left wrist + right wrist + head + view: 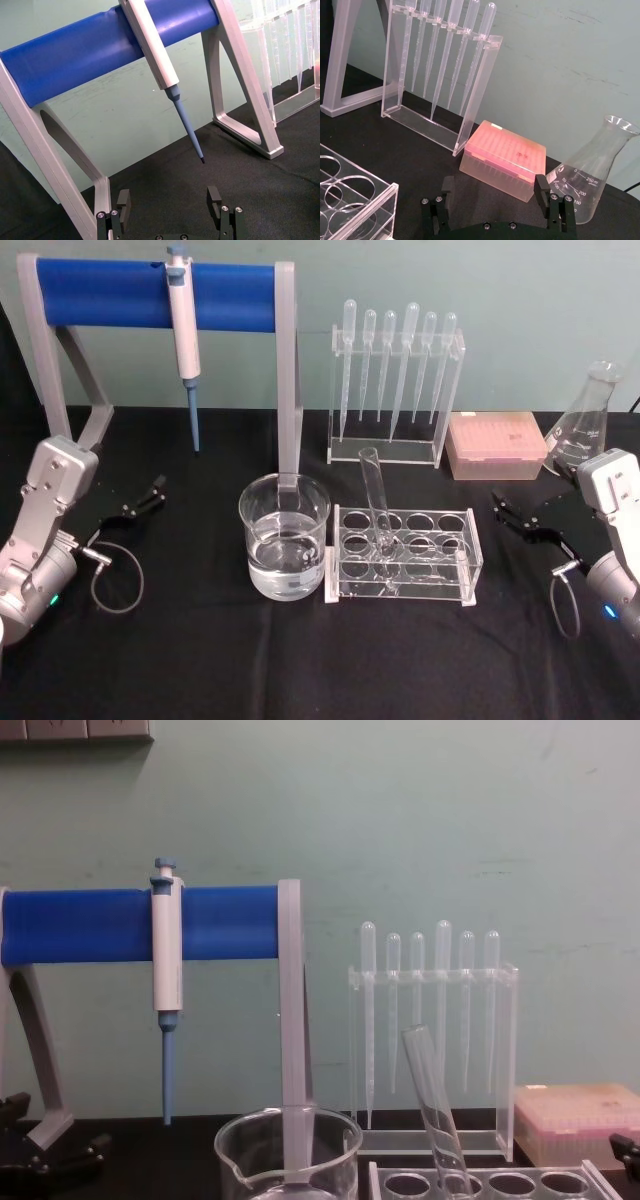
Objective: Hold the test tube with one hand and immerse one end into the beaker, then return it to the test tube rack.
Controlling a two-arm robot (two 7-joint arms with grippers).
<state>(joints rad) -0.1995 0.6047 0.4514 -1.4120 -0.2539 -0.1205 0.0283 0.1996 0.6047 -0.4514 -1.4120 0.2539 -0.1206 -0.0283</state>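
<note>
The test tube leans tilted in a hole of the clear rack at mid table, its open rim up; it also shows in the chest view. The beaker, partly filled with clear liquid, stands just left of the rack, and its rim is in the chest view. My left gripper rests open and empty at the left of the table, well away from the beaker. My right gripper rests open and empty to the right of the rack.
A blue-barred stand with a hanging white-and-blue pipettor stands at the back left. Behind the rack is a clear holder with several plastic pipettes. A pink tip box and a conical flask sit at the back right.
</note>
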